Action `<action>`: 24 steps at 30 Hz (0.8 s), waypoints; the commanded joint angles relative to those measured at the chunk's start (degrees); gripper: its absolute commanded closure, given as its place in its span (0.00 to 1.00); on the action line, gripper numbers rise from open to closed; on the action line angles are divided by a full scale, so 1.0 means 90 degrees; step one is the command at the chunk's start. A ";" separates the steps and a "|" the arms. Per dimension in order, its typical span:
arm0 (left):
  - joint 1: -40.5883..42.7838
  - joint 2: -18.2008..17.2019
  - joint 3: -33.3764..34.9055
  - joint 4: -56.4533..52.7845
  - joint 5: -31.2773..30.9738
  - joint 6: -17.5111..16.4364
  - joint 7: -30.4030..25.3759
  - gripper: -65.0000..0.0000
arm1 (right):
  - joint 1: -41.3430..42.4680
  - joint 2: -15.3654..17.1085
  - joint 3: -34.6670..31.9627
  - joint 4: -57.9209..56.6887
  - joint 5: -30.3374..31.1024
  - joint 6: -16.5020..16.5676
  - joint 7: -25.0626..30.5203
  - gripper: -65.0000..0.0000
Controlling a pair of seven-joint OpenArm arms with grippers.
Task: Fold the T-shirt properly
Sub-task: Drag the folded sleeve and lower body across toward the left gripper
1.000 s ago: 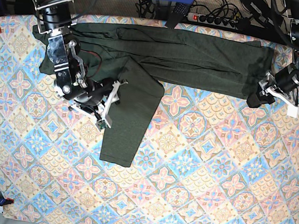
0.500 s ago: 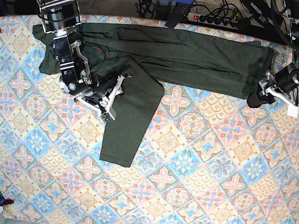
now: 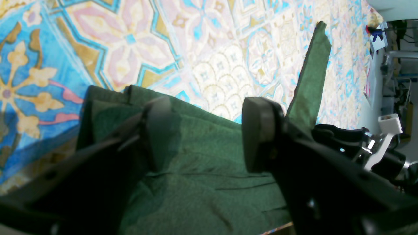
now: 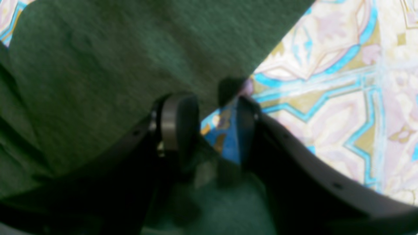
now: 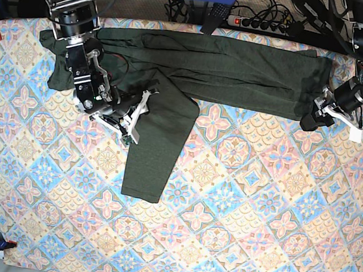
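Garment: dark olive-green heathered knit long-sleeved T-shirt (image 5: 228, 72), lying with its long axis across the far side of the patterned-cloth bench (image 5: 236, 234), one sleeve trailing toward the near edge. Right claw (image 5: 134, 119), spread, is hovering at that sleeve's edge, the cloth lying just beside it. Left claw (image 3: 205, 133), spread, is straddling the opposite end of the shirt.

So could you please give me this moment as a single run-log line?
stage: fold not finished | T-shirt: flat on tablecloth, one sleeve hanging down | left gripper: open at shirt's end | right gripper: open at sleeve edge
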 commanded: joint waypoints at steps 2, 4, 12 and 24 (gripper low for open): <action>-0.0023 -0.0112 -0.0050 0.0100 -0.0119 -0.0041 -0.0083 0.48 | -0.0044 -0.0099 -0.0016 0.0085 0.0095 0.0070 0.0014 0.63; -0.0023 -0.0112 -0.0050 0.0100 -0.0119 -0.0041 -0.0083 0.48 | -0.0054 -0.0216 -0.0016 0.0085 0.0095 0.0070 0.0014 0.63; -0.0023 -0.0112 -0.0050 0.0100 -0.0119 -0.0041 -0.0083 0.48 | -0.0064 -0.0353 -0.0016 0.0094 0.0095 0.0070 0.0034 0.87; -0.0023 -0.0112 -0.0050 0.0100 -0.0119 -0.0041 -0.0083 0.48 | -0.0816 -0.0324 -0.0016 0.2048 0.0095 0.0070 -0.0015 0.96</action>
